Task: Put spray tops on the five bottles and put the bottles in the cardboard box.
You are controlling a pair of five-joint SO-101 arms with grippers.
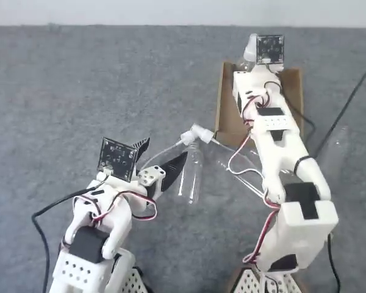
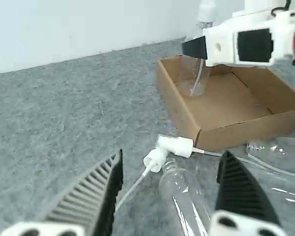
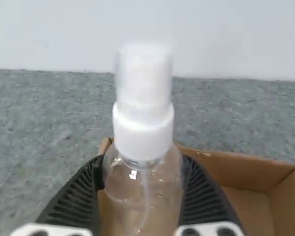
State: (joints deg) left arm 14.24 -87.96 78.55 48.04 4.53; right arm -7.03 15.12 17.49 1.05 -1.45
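Note:
My right gripper (image 3: 142,189) is shut on a clear bottle (image 3: 141,172) that stands upright with a white spray top (image 3: 142,115) on it, over the far end of the cardboard box (image 1: 226,113). From the high view this bottle (image 1: 249,50) shows past the right arm's wrist. My left gripper (image 2: 173,162) is open well above the carpet. To the right of its fingers (image 2: 96,194) lies an uncapped clear bottle (image 2: 184,194), neck toward the box (image 2: 226,105). Two loose spray tops (image 2: 174,145) (image 2: 155,159) with thin tubes lie beside that neck.
Grey carpet covers the table. Another clear bottle (image 1: 335,146) lies right of the right arm, and one more (image 2: 265,146) rests against the box's near wall. Loose tubes (image 1: 247,177) lie between the arms. Open carpet stretches to the left and far side.

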